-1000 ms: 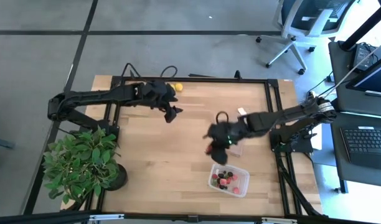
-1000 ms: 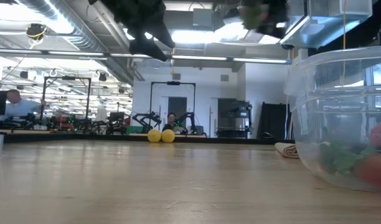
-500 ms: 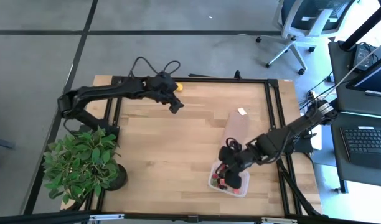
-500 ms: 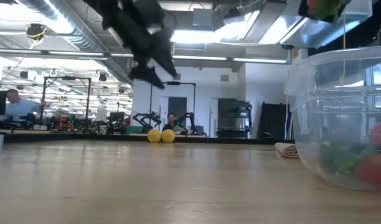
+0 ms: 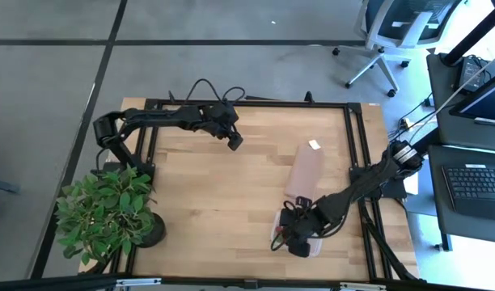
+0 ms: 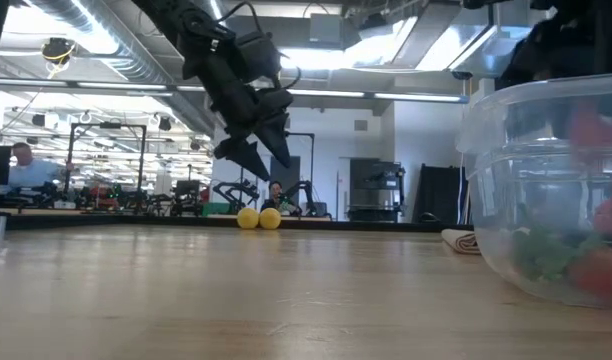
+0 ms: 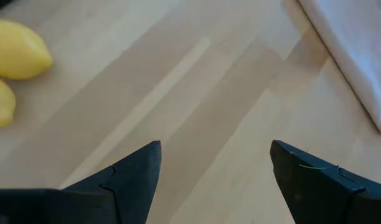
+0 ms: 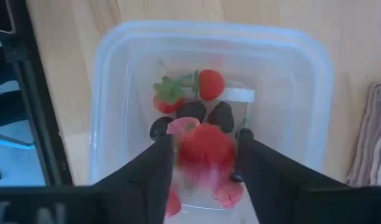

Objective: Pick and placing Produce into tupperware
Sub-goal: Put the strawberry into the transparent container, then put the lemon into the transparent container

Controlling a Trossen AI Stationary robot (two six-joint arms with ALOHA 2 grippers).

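Holding my right hand (image 8: 203,163) over the tupperware (image 5: 315,247) at 5 o'clock on the surface, clamped on a red strawberry (image 8: 206,151); next move: release. My left hand (image 7: 215,171), fingers apart and empty, sits near the lemons (image 7: 16,48) at 11 o'clock.

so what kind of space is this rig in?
Looks like a robotics lab or open workshop, not a home. The low view shows exposed ceiling ducting and other robot arm rigs in the background; the high view shows a grey office chair and a laptop beside the wooden table.
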